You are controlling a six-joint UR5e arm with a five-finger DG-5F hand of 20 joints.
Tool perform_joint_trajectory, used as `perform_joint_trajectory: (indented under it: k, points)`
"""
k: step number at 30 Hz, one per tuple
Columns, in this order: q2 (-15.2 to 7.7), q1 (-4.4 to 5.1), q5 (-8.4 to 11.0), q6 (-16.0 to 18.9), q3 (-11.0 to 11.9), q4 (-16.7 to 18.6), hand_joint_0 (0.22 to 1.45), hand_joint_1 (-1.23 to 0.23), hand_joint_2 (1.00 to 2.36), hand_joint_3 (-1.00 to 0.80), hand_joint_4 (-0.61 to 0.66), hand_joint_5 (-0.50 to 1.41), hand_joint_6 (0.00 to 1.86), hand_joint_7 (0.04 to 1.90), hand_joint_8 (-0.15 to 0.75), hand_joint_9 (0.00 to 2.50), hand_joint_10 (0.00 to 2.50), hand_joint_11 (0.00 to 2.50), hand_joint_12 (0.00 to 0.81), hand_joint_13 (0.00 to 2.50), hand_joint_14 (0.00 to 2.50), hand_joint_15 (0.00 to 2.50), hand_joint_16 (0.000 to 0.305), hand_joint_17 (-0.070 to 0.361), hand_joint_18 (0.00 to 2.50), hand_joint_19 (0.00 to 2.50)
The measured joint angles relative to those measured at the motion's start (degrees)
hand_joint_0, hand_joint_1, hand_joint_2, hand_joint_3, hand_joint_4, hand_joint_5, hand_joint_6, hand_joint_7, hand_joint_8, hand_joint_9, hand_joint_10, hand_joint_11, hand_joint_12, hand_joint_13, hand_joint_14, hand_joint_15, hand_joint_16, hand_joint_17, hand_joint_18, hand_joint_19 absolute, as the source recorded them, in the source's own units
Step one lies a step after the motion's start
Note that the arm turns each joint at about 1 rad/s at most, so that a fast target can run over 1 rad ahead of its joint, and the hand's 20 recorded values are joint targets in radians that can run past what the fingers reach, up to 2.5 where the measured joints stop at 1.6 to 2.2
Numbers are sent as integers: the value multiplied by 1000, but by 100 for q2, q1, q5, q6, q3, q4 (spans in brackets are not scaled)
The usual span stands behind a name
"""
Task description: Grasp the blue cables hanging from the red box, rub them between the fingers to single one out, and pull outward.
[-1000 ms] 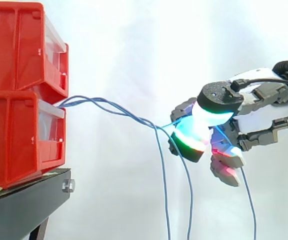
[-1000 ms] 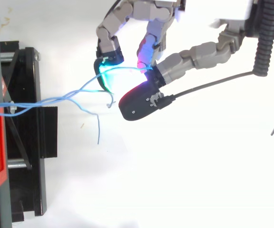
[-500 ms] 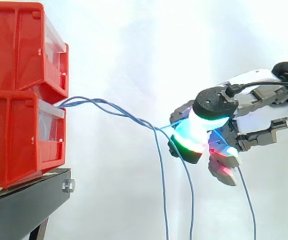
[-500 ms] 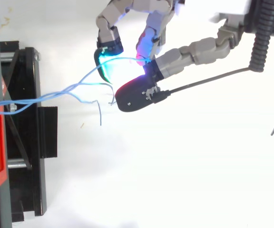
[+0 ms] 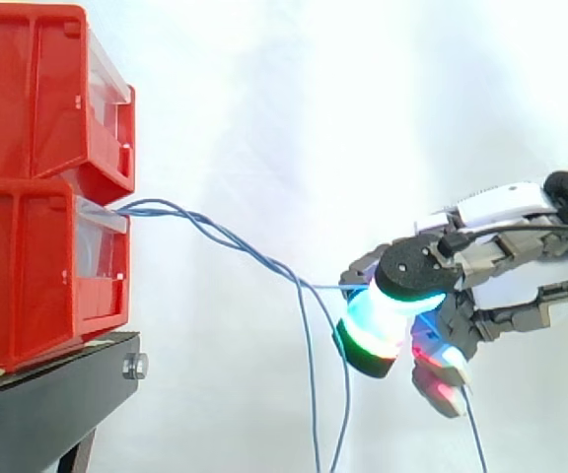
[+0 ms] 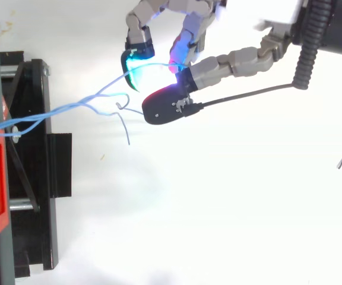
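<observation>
Two stacked red plastic bins (image 5: 37, 177) w/ clear drawer fronts sit on a black metal stand (image 5: 57, 394) at the left of the side view, white curtain (image 5: 363, 99) behind. A bundle of thin blue cables (image 5: 230, 239) comes out of the lower bin's front, near its top edge. It runs out to the right, sloping down, strands twisted together for the first stretch. Past the twist they split: two drop straight down & hang loose, clear of the stand. One carries on roughly level into the grey-and-white robot hand (image 5: 506, 286).

Hand sits off to the right, well apart fr. the bins & lower than the drawer the cables leave, wrist toward the view's right edge. Fingers (image 5: 371, 330) are curled in & closed on that one strand: black-backed thumb pad pressed against a pad glowing cyan & green, cable btwn them. Pads below glow red/magenta. Another blue strand hangs down beneath the hand.

Top view: cables fan out fr. the bins toward the hand. One strand runs into the cyan pad, and a loose end curls just beside the thumb, its tip free.
</observation>
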Motion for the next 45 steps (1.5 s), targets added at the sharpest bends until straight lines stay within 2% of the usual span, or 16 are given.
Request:
perform_joint_trajectory:
  k: [4,11,17,26,28,33,36,41,45]
  points:
    - [-2,6,14,62,-152,301,581,-774,1015,-264,-57,-86,887,1110,198,1257,25,848,298,1094,34,952,41,92,911,857]
    - [-6,10,27,415,-187,361,581,-770,1015,-271,-53,-86,886,1110,197,1257,27,848,294,1093,34,959,41,91,912,857]
    - [-6,11,59,796,-191,183,581,-767,1015,-272,-48,-86,886,1101,195,1259,27,849,294,1093,34,951,41,91,910,866]
    - [-7,21,76,1583,-198,-305,581,-765,1015,-273,-46,-86,885,1104,200,1259,27,839,295,1096,34,959,41,91,910,865]
    - [-7,35,76,1771,-276,-378,580,-763,1015,-274,-51,-85,885,1094,202,1262,27,847,294,1097,34,953,41,92,912,866]
    - [-7,85,132,2181,-546,-252,582,-763,1015,-284,-45,-86,884,1095,201,1260,27,840,298,1097,34,947,41,92,914,860]
    - [-7,105,154,2395,-606,-198,583,-761,1014,-292,-46,-85,882,1089,197,1260,27,851,294,1092,34,958,41,92,913,867]
    - [-5,116,163,2645,-622,-237,583,-755,1012,-343,-43,-85,873,1075,196,1258,29,845,296,1089,35,957,41,92,906,866]
    - [-1,117,156,2672,-506,-273,552,-737,1003,-458,-22,-83,852,1038,197,1258,27,839,302,1087,34,945,42,95,912,858]
